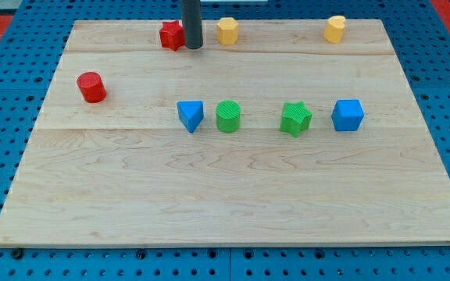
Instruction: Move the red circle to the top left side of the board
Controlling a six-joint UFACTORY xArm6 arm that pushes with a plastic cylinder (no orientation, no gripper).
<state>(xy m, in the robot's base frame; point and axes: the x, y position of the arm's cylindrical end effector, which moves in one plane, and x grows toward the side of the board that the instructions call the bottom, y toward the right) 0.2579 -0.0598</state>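
The red circle point(91, 87) stands on the wooden board point(233, 195) near its left edge, below the top left corner. My tip point(194, 46) is at the view's top, right of the circle and well apart from it. The tip stands just right of a red star point(172, 35), close to or touching it. A yellow hexagon point(227, 30) is just right of the rod.
A yellow block point(335, 29) sits at the top right. A row across the middle holds a blue triangle point(191, 115), a green circle point(228, 116), a green star point(295, 119) and a blue cube point(348, 115). A blue pegboard surrounds the board.
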